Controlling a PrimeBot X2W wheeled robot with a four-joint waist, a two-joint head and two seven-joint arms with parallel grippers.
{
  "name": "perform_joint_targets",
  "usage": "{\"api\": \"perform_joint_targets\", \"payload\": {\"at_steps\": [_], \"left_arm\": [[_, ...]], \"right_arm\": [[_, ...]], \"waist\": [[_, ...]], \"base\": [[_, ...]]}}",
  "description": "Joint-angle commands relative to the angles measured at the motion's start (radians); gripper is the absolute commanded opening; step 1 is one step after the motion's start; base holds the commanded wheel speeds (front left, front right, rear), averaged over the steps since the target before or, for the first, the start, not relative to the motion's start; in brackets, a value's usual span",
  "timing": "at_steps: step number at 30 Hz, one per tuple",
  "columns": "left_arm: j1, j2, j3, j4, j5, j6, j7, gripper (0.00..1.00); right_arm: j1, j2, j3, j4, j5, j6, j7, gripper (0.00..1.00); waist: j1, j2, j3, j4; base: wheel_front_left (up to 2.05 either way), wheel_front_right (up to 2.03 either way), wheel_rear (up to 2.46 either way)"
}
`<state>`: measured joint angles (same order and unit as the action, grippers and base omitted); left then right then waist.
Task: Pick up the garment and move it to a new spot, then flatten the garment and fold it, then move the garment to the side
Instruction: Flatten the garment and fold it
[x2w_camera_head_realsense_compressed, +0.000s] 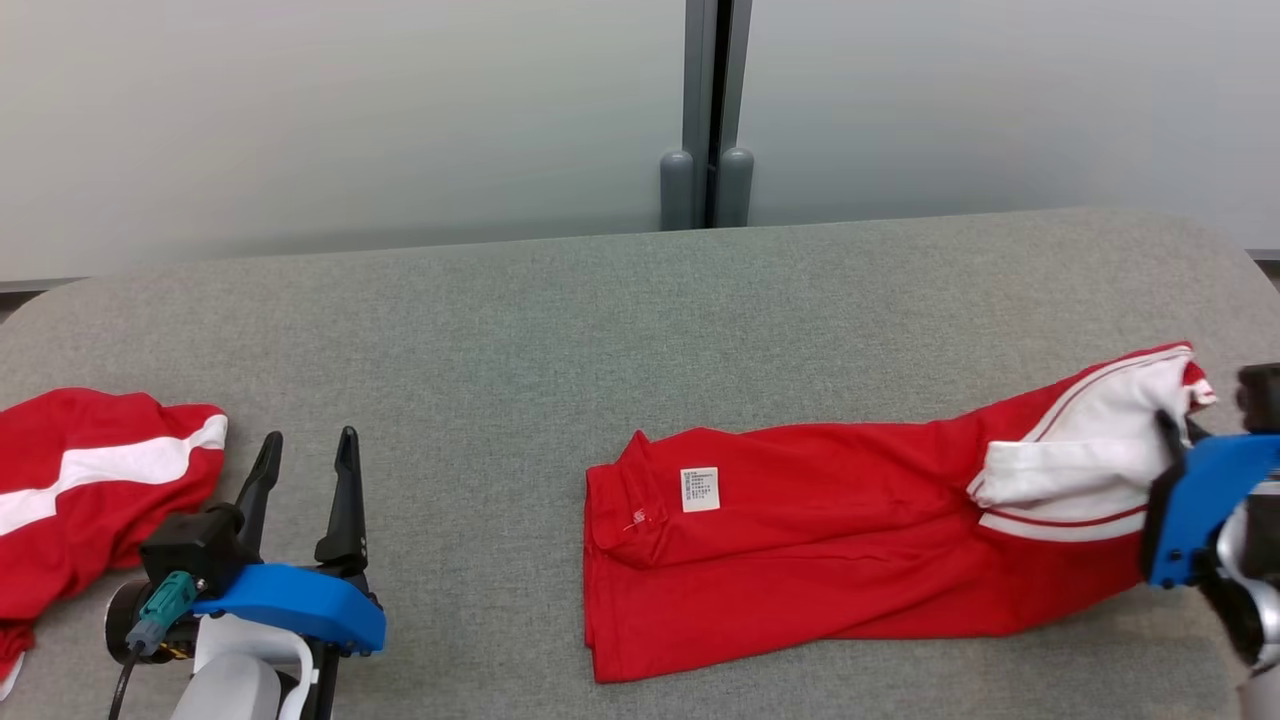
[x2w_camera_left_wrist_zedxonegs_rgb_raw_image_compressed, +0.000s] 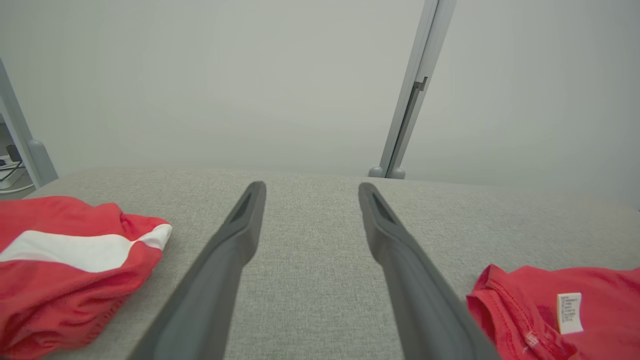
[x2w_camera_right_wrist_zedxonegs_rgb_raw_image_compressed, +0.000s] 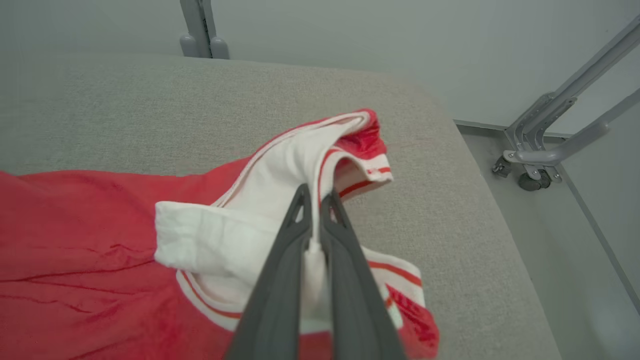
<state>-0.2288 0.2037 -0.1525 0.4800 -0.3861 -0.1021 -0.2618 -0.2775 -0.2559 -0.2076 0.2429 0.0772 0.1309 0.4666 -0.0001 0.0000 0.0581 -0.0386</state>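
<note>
Holding: our right gripper (x2w_camera_right_wrist_zedxonegs_rgb_raw_image_compressed: 315, 196), fingers pinching the garment's (x2w_camera_head_realsense_compressed: 800, 540) white end, likely to fold it over.
Garment: stretched on the worktop (x2w_camera_head_realsense_compressed: 500, 330), centre-right.
Left gripper (x2w_camera_head_realsense_compressed: 310, 440): fingers spread, resting clear of it.

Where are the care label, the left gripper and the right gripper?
care label (x2w_camera_head_realsense_compressed: 700, 489): head view, middle of the tag on the red garment (x2w_camera_head_realsense_compressed: 800, 560).
left gripper (x2w_camera_head_realsense_compressed: 310, 436): head view, midway between open fingertips.
right gripper (x2w_camera_right_wrist_zedxonegs_rgb_raw_image_compressed: 315, 194): right wrist view, midway between fingertips shut on white trim.

Red, white-trimmed garment (x2w_camera_head_realsense_compressed: 830, 560), folded lengthwise
</note>
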Motion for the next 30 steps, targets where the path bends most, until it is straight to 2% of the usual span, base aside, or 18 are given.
{"api": "perform_joint_targets", "payload": {"at_steps": [1, 8, 13, 22, 30], "left_arm": [[0.009, 0.005, -0.003, 0.002, 0.004, 0.004, -0.004, 1.0], [0.008, 0.005, -0.01, -0.001, -0.007, 0.002, -0.002, 1.0], [-0.007, 0.004, -0.016, -0.004, -0.012, 0.001, 0.001, 1.0], [-0.03, -0.002, -0.032, 0.001, -0.017, -0.002, 0.001, 1.0], [-0.051, -0.007, -0.049, 0.012, -0.019, -0.007, 0.0, 1.0]], "right_arm": [[0.015, 0.015, 0.028, -0.02, -0.003, 0.0, 0.007, 0.0], [0.005, 0.051, 0.222, -0.076, 0.023, 0.0, 0.057, 0.0], [-0.028, 0.099, 0.367, -0.065, 0.057, 0.0, 0.075, 0.0], [-0.133, 0.185, 0.561, 0.094, 0.125, 0.0, 0.051, 0.0], [-0.214, 0.205, 0.678, 0.255, 0.189, 0.0, 0.004, 0.0]], "waist": [[0.0001, 0.0, -0.005, 0.001], [0.0001, 0.0, -0.009, 0.021], [0.0001, 0.0, 0.002, 0.039], [0.0001, 0.0, 0.027, 0.075], [0.0001, 0.0, 0.044, 0.112]], "base": [[0.0, 0.0, 0.0], [0.0, 0.0, 0.0], [0.0, 0.0, 0.0], [0.0, 0.0, 0.0], [0.0, 0.0, 0.0]]}}
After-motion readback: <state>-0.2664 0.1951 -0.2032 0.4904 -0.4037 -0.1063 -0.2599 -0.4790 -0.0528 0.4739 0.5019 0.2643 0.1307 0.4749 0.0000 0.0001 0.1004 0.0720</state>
